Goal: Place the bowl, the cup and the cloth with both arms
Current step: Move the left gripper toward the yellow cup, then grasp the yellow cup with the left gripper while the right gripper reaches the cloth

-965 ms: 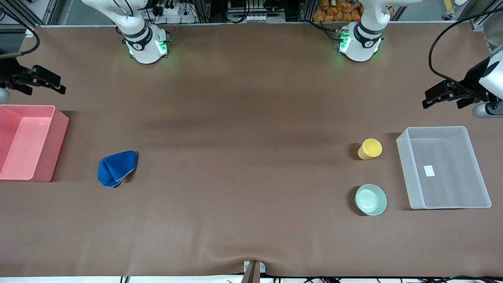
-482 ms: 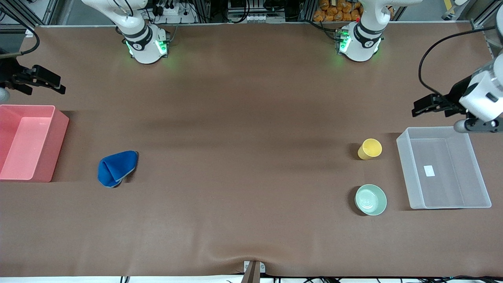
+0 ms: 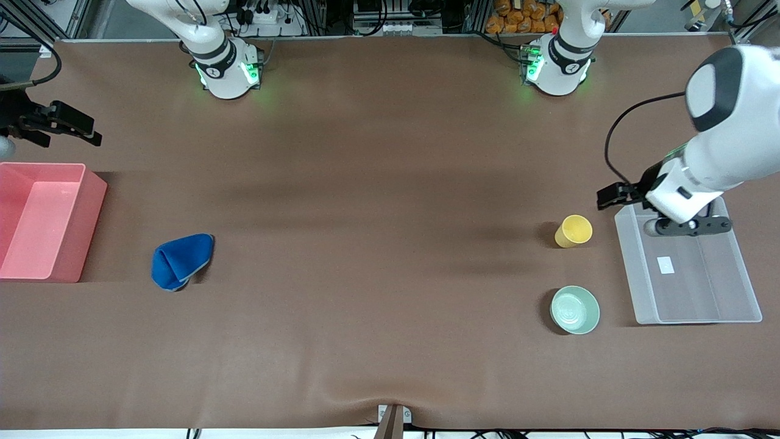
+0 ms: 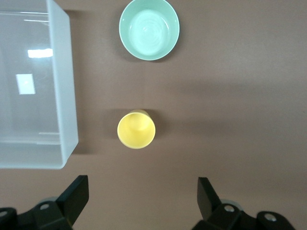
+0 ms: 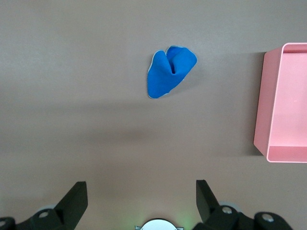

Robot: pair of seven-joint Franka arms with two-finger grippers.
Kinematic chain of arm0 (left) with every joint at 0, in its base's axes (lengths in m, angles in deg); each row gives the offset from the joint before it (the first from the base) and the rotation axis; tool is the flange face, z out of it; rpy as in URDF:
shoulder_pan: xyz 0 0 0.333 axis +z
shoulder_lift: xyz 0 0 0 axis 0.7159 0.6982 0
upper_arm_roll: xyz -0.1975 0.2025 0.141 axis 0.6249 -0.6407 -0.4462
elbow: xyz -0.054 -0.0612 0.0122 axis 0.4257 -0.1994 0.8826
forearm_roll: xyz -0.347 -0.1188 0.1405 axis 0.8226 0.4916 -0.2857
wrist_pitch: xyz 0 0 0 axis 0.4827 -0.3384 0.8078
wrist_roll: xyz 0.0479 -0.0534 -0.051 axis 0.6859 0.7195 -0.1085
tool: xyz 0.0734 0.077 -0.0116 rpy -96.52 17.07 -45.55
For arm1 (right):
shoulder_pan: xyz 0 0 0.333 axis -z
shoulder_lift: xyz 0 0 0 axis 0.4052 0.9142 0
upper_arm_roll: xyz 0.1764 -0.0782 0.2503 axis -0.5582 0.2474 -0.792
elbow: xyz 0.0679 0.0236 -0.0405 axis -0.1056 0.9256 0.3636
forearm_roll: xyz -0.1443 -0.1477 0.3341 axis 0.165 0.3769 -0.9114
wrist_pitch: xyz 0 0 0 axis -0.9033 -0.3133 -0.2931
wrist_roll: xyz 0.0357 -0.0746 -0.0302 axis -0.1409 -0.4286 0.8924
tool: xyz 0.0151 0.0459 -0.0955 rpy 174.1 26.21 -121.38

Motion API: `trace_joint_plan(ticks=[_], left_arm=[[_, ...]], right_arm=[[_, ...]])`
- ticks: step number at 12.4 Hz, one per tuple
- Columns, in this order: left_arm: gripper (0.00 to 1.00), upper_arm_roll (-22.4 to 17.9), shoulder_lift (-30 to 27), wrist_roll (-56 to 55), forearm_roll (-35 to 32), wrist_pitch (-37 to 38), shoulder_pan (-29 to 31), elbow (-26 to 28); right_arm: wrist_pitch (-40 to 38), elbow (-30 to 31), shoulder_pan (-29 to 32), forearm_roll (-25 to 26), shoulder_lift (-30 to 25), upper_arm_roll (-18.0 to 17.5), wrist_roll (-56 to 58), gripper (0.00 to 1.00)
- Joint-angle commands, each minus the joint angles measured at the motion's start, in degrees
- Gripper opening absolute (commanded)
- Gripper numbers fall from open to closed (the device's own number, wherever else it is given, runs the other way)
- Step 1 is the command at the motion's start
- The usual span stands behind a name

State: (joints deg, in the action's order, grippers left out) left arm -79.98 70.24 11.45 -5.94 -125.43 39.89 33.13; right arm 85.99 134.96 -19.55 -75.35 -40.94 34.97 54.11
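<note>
The yellow cup (image 3: 573, 231) stands upright on the table toward the left arm's end. The mint-green bowl (image 3: 574, 310) sits nearer the front camera than the cup. The blue cloth (image 3: 181, 261) lies crumpled toward the right arm's end. My left gripper (image 3: 612, 196) is open and empty, up in the air beside the cup and over the clear bin's corner. The left wrist view shows the cup (image 4: 136, 130), the bowl (image 4: 149, 28) and my open left gripper (image 4: 143, 191). My right gripper (image 3: 73, 125) waits, open and empty, by the pink bin. The right wrist view shows the cloth (image 5: 169, 71) and my right gripper (image 5: 141, 191).
A clear plastic bin (image 3: 627, 262) stands beside the cup and bowl at the left arm's end; it also shows in the left wrist view (image 4: 64, 96). A pink bin (image 3: 91, 207) stands at the right arm's end, beside the cloth, and shows in the right wrist view (image 5: 261, 96).
My left arm has swung in from the table's end toward the cup, over the clear bin's corner. The right arm, cup, bowl and cloth have not moved.
</note>
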Motion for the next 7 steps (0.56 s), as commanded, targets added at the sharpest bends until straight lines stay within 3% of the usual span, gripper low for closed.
trace_joint_plan(ticks=[1,4,7], left_arm=[[1.0,0.5,-0.6,-0.8,0.0,-9.0,0.0,7.1],[1.0,0.5,2.9,-0.2,-2.4,-12.0,0.6,7.8],[1.0,0.5,4.8,-0.2,-3.2,-20.3,0.6,12.0]], right_arm=[[0.2,1.6,0.4,0.3,-1.8,-0.3,-0.7,1.0],[0.3,1.6,0.4,0.3,-1.8,-0.3,-0.7,1.0],[0.2,1.6,0.4,0.3,-1.9,-0.3,-0.7,1.0]])
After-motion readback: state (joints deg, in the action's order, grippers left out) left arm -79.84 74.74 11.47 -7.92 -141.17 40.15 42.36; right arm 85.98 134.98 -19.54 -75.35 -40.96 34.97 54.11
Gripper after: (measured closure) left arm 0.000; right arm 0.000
